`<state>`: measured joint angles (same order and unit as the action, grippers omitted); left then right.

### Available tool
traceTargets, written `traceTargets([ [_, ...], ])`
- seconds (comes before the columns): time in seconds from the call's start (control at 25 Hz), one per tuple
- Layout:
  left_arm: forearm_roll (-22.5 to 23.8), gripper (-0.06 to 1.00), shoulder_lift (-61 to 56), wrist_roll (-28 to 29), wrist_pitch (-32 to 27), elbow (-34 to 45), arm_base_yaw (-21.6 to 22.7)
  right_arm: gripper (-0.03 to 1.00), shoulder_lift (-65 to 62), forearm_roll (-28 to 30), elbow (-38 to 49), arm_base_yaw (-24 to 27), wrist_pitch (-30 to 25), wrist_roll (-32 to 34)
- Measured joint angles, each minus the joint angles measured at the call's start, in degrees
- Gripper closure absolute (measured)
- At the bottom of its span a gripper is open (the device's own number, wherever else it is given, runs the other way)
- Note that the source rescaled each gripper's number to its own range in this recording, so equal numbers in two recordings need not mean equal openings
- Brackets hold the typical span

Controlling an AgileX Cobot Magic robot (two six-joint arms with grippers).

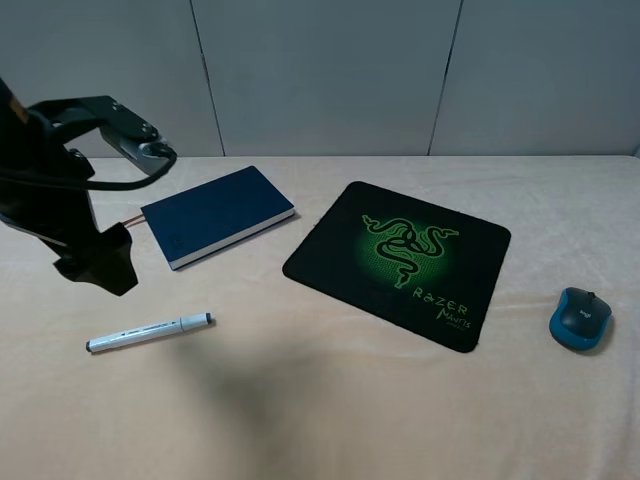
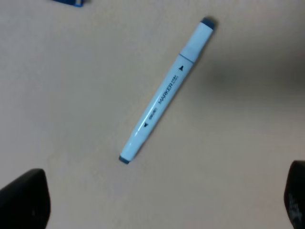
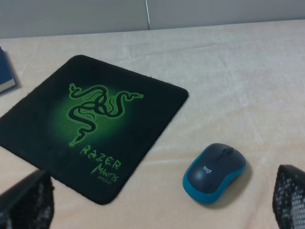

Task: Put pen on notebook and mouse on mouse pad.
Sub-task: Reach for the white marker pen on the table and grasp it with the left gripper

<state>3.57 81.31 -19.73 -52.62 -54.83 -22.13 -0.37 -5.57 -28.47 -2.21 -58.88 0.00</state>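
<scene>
The white pen [image 1: 150,331] lies flat on the beige table, in front of the navy notebook [image 1: 215,215]. My left gripper [image 1: 97,262] hovers above the pen's left end. In the left wrist view the pen [image 2: 164,93] lies diagonally below the left gripper [image 2: 159,202], whose fingers [image 2: 24,200] are spread wide and hold nothing. The black mouse pad [image 1: 400,260] sits mid-table. The teal mouse [image 1: 580,318] rests to its right, off the pad. My right gripper [image 3: 159,205] is open above the table near the mouse [image 3: 214,172] and the mouse pad [image 3: 90,124].
A beige cloth covers the table [image 1: 330,400]. Grey wall panels [image 1: 320,70] stand behind its far edge. The notebook's corner [image 3: 5,71] shows in the right wrist view. The right arm is outside the exterior high view.
</scene>
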Motion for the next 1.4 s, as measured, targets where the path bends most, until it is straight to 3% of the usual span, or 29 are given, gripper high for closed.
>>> traceTargets([
  [0.52,-2.42,-0.01,15.49,-4.78,7.04,0.2,0.0,-0.03,0.0,0.16,0.0,0.0,0.0,0.0],
  [1.0,-2.18,0.01,21.56,-10.67,11.63,3.28,0.0,-0.03,0.0,0.41,0.0,0.0,0.0,0.0],
  [1.4,2.26,0.01,24.08,-12.66,18.16,3.59,0.0,-0.03,0.0,0.52,0.0,0.0,0.0,0.0],
])
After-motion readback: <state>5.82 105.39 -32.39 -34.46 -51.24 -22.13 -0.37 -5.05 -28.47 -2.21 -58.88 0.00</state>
